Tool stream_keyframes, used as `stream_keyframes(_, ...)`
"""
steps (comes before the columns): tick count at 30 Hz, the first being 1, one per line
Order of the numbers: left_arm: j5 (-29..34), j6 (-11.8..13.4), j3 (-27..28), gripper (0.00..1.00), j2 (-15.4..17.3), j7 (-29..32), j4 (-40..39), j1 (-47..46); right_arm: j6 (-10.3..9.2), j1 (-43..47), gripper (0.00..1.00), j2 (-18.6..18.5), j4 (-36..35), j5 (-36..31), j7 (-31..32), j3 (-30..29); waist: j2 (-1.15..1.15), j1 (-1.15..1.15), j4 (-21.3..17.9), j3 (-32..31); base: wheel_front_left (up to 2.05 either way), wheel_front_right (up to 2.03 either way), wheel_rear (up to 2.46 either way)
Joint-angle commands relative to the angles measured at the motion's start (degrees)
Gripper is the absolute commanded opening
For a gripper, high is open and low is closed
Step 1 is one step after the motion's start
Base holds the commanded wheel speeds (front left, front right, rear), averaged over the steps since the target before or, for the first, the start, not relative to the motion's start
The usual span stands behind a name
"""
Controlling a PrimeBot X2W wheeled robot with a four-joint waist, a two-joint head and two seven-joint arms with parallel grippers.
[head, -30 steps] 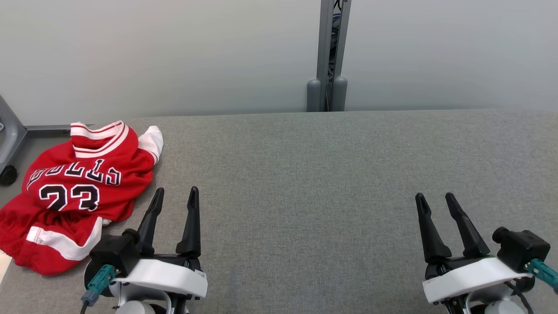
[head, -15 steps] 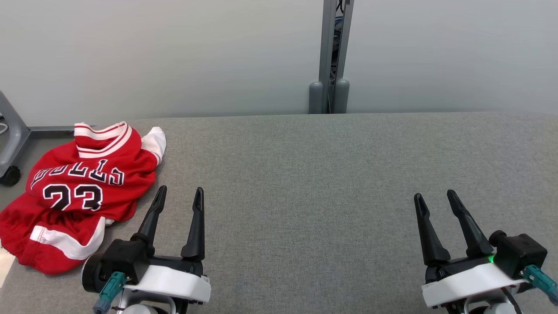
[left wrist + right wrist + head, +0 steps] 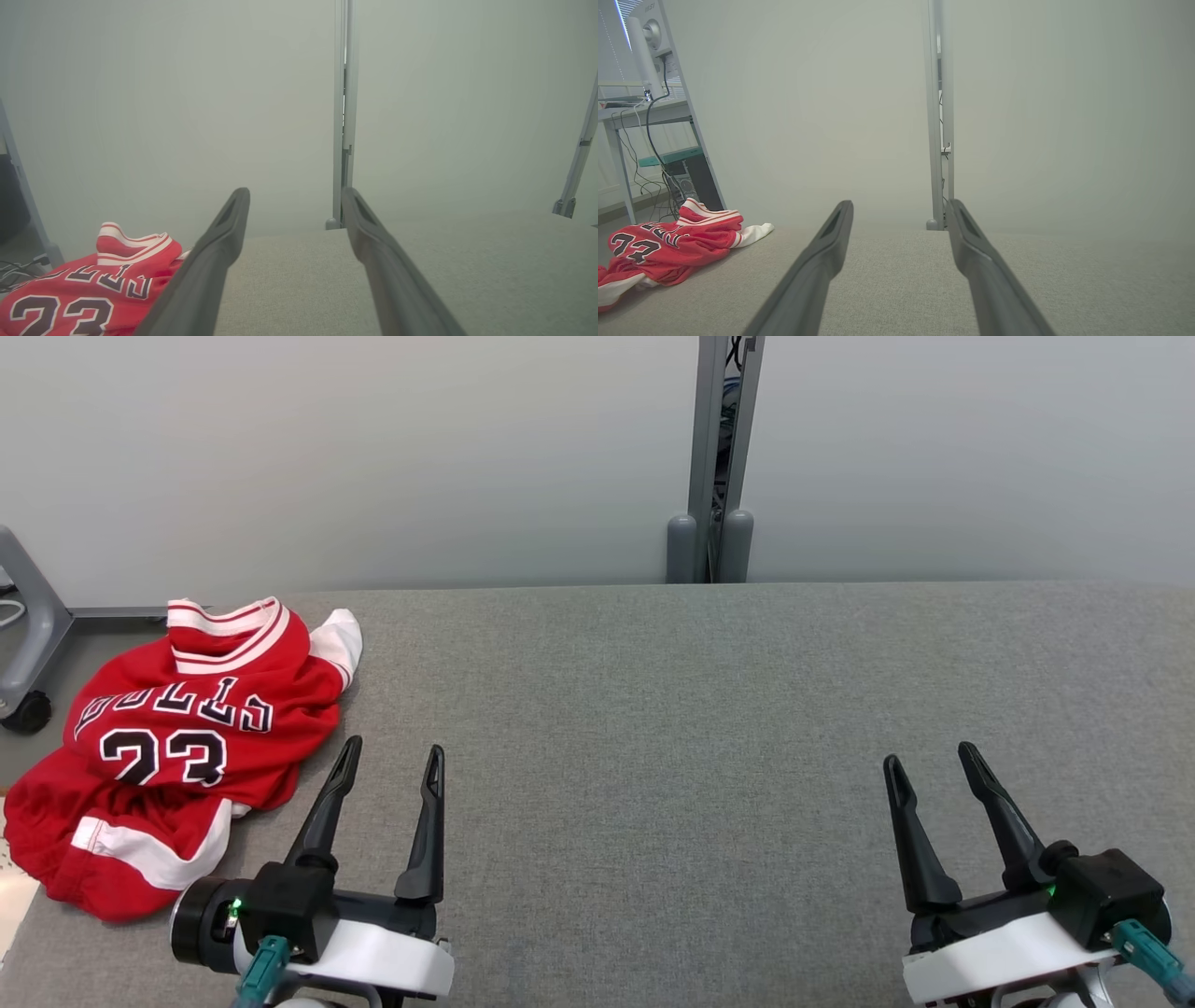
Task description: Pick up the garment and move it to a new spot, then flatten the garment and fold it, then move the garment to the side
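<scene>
Lying crumpled at the table (image 3: 653, 709) edge, the garment (image 3: 177, 737) could slide off if the left gripper (image 3: 394, 747), spread and empty like the right gripper (image 3: 929, 754), snags one layer.

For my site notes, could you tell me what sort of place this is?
Probably a robotics lab or test room: a grey padded table against plain partitions, a desk with monitor and cables beside it.
</scene>
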Motion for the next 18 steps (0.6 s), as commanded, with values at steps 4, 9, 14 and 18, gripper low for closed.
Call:
stream_keyframes(4, 2.5, 0.2, 0.2, 1.0, 0.3, -0.6, 0.0, 0.7, 0.1, 0.8, 1.0, -0.5, -0.9, -2.3, -1.1, 0.2, 0.0, 0.0, 0.2, -0.1, 0.0, 0.0, 0.0)
stream_keyframes(9, 4.2, 0.3, 0.0, 1.0, 0.3, -1.0, -0.4, 1.3, 0.1, 1.2, 1.0, -0.5, -1.1, -3.9, -1.7, 0.8, 0.0, 0.0, 0.5, -0.1, 0.0, 0.0, 0.0)
stream_keyframes(14, 4.4, 0.2, -0.1, 1.0, 0.3, -1.1, -0.2, 0.9, 0.1, 1.1, 1.0, -0.5, -0.8, -4.1, -1.7, 1.1, 0.0, 0.0, 0.5, 0.1, 0.0, 0.0, 0.0)
stream_keyframes(18, 4.4, 0.0, -0.1, 1.0, 0.3, -1.1, 0.5, 0.8, 0.1, 0.9, 1.0, -0.5, -0.7, -4.1, -1.7, 1.4, 0.0, 0.0, 0.5, 0.3, 0.0, 0.0, 0.0)
